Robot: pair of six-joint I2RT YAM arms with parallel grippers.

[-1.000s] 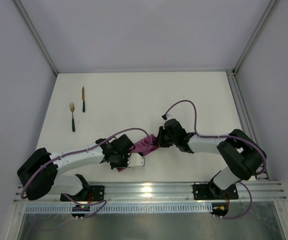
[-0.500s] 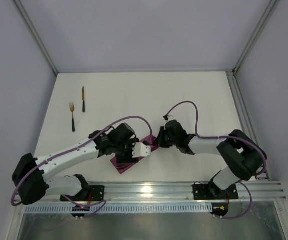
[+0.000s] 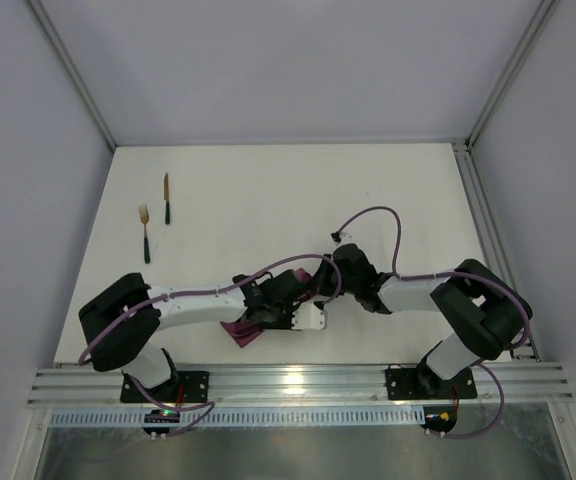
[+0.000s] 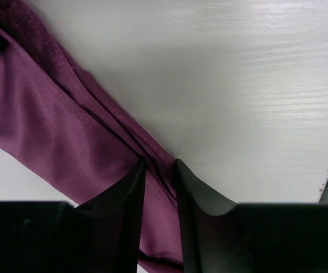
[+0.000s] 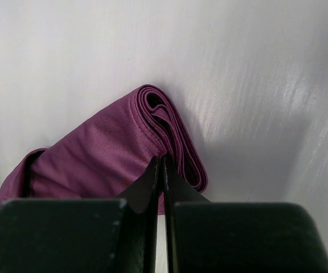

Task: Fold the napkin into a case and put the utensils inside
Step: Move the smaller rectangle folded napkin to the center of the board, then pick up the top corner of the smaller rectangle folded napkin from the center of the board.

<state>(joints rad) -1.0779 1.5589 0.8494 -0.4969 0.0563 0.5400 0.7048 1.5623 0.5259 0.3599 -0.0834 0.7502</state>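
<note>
The magenta-purple napkin [image 3: 236, 329] lies bunched and folded near the table's front middle, between my two grippers. My left gripper [image 3: 303, 306] is slightly open around a fold of it; in the left wrist view [image 4: 157, 168] cloth fills the narrow gap between the fingers, and the napkin [image 4: 44, 131] trails away up and left. My right gripper [image 3: 326, 282] is shut on the napkin's top layer beside a rolled, layered edge [image 5: 169, 128] in the right wrist view [image 5: 161, 162]. The gold fork [image 3: 145, 232] and knife [image 3: 167, 198] lie side by side at the far left, apart from both grippers.
The two wrists sit very close together over the cloth. A purple cable [image 3: 378, 225] loops above the right arm. Grey walls enclose the table on three sides, and a metal rail [image 3: 298, 380] runs along the front edge.
My left gripper has moved right, toward the right gripper, sliding along the napkin. The right gripper has turned slightly and still holds the cloth.
</note>
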